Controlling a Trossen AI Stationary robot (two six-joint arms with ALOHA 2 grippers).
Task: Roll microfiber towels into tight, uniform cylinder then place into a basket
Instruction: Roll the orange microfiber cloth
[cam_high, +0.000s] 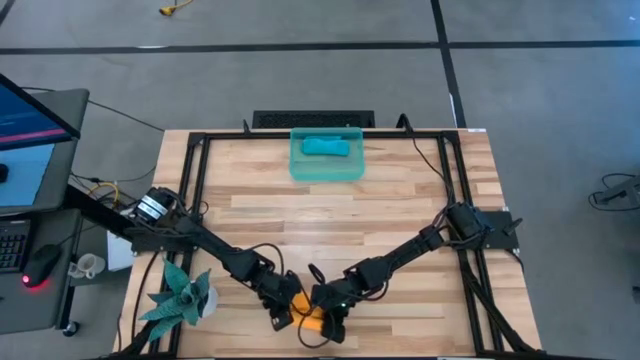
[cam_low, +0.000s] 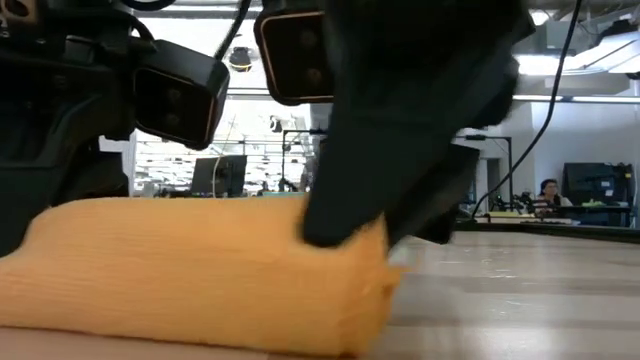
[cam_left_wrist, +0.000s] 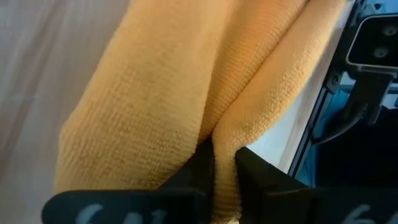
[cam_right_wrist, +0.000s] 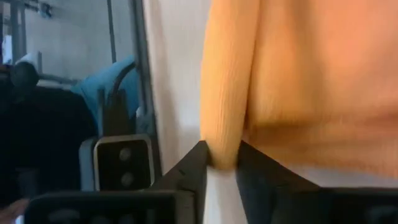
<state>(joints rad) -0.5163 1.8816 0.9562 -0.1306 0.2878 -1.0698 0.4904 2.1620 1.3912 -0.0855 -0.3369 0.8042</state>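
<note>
Teal basket (cam_high: 326, 168) holds rolled teal towel (cam_high: 326, 148).
Left gripper clamped on ribbed orange towel (cam_high: 306, 312) roll; right gripper (cam_right_wrist: 222, 163) opening around its edge.

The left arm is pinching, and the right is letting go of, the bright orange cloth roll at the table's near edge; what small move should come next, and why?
Probably release, shift and regrip the bright orange microfiber towel roll with the right gripper. The left gripper pinches a fold of it; the right gripper is opening. It looks rolled, and the translucent teal-green plastic basket at the far edge already holds the rolled teal-blue towel. The left gripper's hold should keep the roll tight.
</note>
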